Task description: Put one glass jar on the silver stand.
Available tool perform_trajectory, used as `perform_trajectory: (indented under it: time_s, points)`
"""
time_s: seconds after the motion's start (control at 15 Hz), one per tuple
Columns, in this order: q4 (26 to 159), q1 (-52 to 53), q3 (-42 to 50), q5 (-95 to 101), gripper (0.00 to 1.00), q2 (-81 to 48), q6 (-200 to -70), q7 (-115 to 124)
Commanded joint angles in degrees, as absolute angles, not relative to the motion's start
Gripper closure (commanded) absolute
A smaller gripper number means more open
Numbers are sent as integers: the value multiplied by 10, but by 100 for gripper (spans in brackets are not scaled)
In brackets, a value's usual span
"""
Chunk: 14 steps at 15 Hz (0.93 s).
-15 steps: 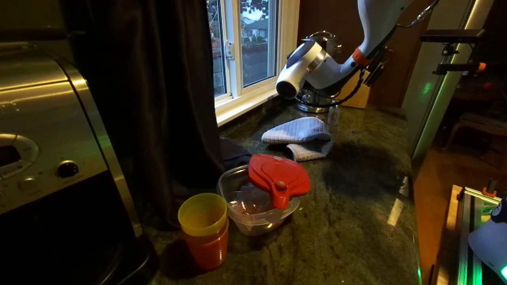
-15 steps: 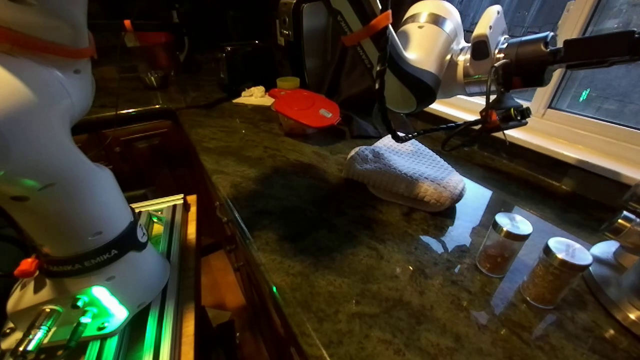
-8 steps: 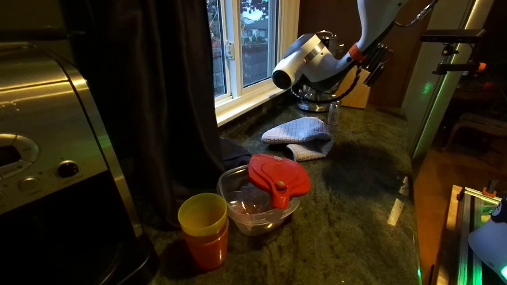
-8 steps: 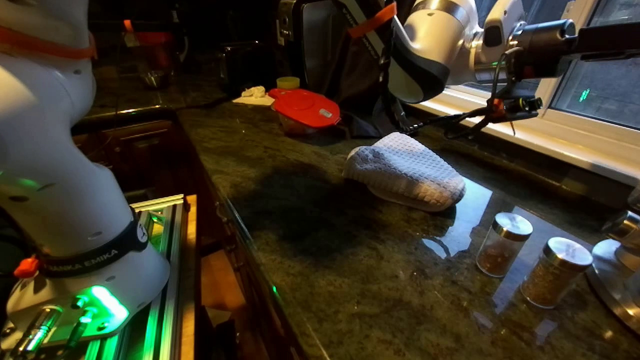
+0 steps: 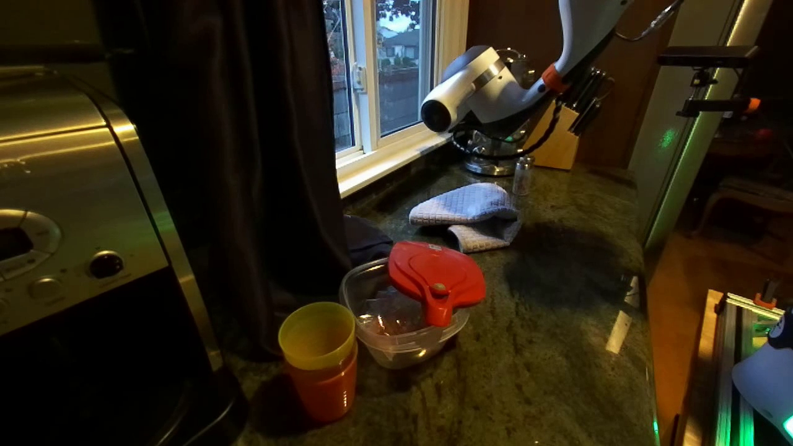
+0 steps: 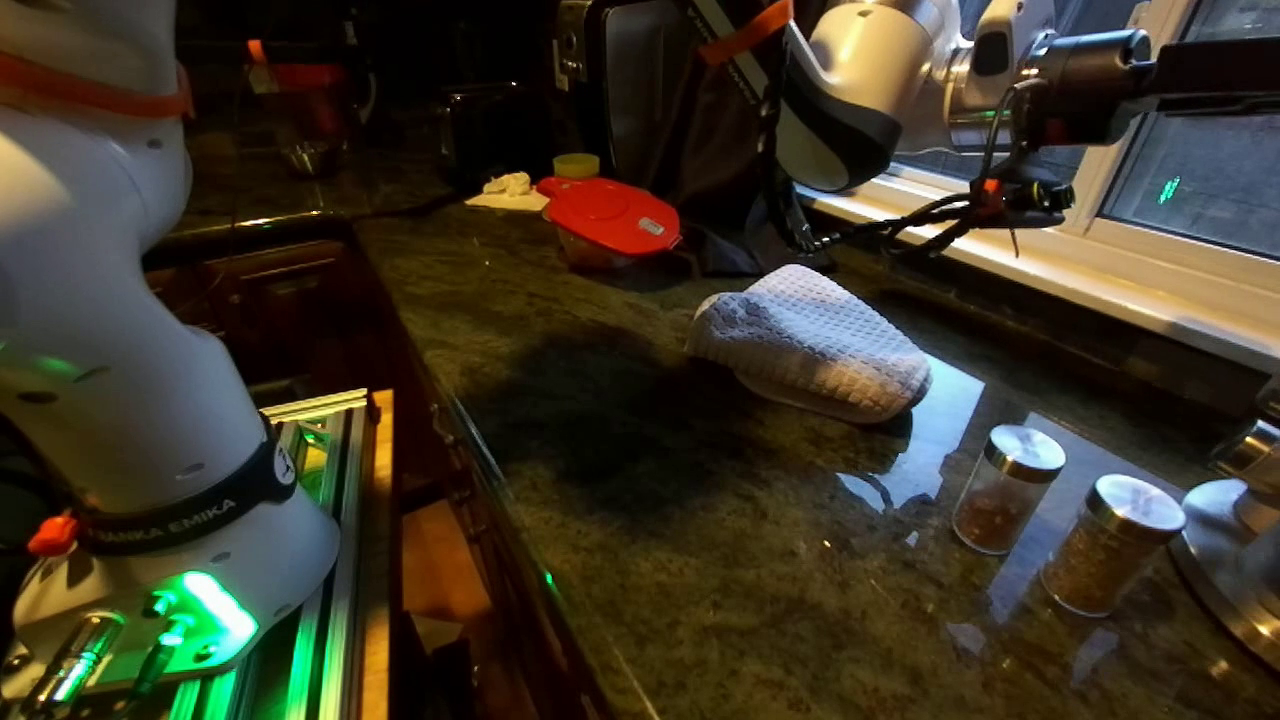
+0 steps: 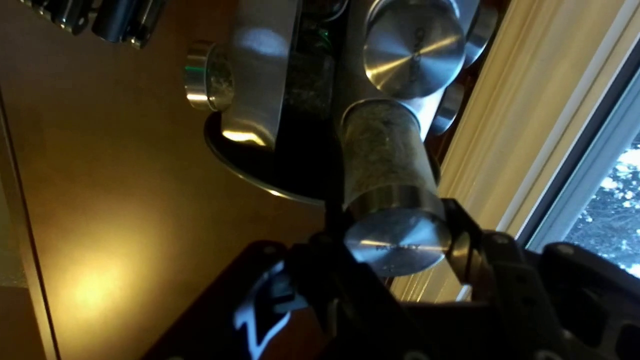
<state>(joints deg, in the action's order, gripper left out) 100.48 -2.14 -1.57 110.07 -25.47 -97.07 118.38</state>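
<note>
The glass jar [image 7: 387, 150], full of dull, flaky stuff, is at the silver stand [image 7: 260, 65]: in the wrist view its metal lid [image 7: 397, 242] is on the near side and its far end is at a round rim in the stand. How deep it sits I cannot tell. The gripper [image 7: 395, 215] has its fingers [image 7: 465, 225] pinching the jar at the lid, one to the left, one to the right.

Just beyond this jar on the stand, a lidded jar [image 7: 415, 55] faces the near side; one more jar [image 7: 215, 75] juts out on the left, and other lids [image 7: 447, 107] show on the right.

In an exterior view, two jars [image 6: 1008, 490] stand upright on the dark counter [image 6: 700, 590], near each other and just left of the stand's base. A pale, textured towel [image 6: 815, 345] lies folded farther off to their left. In an exterior view, a wooden knife block [image 5: 562, 148] stands just right of the stand, and a window [image 5: 403, 74] is to the left, beyond a dark curtain [image 5: 279, 155]. Nearer sit a clear container [image 5: 403, 347] with a red lid [image 5: 440, 279] resting aslant across it and, to its left, a yellow cup [image 5: 316, 341] set in an orange cup [image 5: 322, 396].
</note>
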Motion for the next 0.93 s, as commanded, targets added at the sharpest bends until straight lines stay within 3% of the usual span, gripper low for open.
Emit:
perform_trajectory:
  time_s: [0.0, 0.87]
  points:
    - [1010, -30, -21, 1060, 76, -242, -1015, 1142]
    - [948, -39, -11, 951, 76, -246, -1047, 1072]
